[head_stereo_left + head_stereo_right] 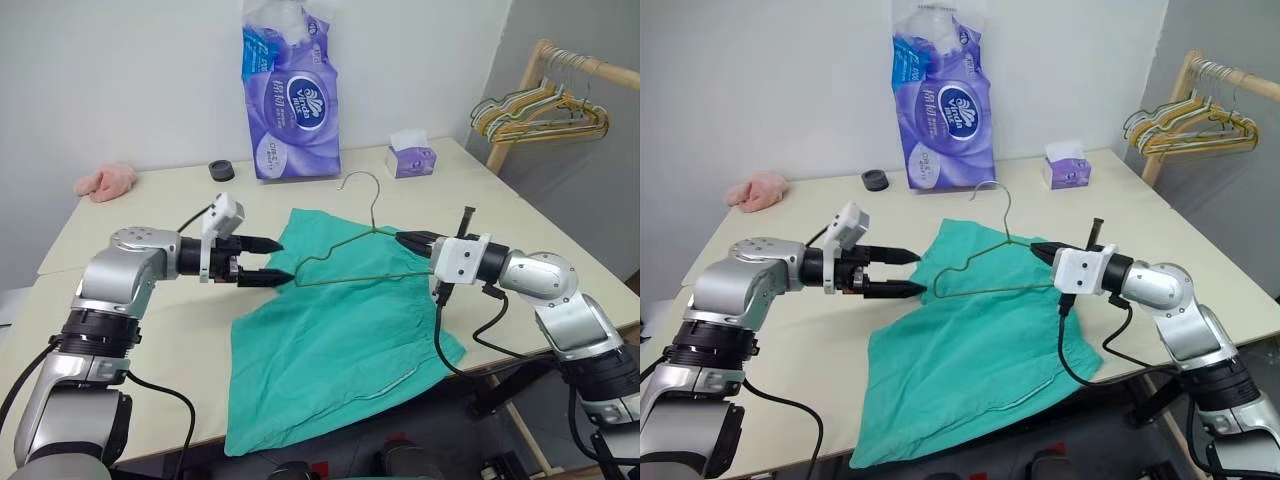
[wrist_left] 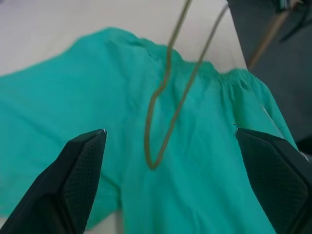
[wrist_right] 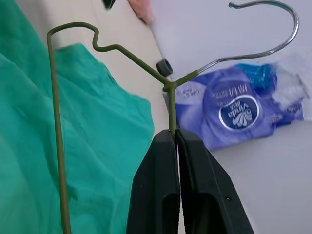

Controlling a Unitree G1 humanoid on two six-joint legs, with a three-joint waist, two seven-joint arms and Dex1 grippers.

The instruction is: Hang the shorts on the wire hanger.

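The teal shorts (image 1: 340, 345) lie flat on the table, one edge hanging over the near side. My right gripper (image 1: 403, 240) is shut by the neck of the wire hanger (image 1: 373, 210) and holds it upright just above the shorts. The right wrist view shows the fingers (image 3: 161, 180) pinched on the wire below the hook. My left gripper (image 1: 286, 259) stands open at the hanger's left corner, not touching it. In the left wrist view that corner (image 2: 152, 163) hangs over the shorts (image 2: 209, 190) between the spread fingers (image 2: 80, 170).
A purple tissue pack (image 1: 290, 95), a small tissue box (image 1: 411, 158), a black ring (image 1: 221, 170) and a pink cloth (image 1: 105, 181) sit along the table's far side. A wooden rack with bunched hangers (image 1: 540, 108) stands off the right edge.
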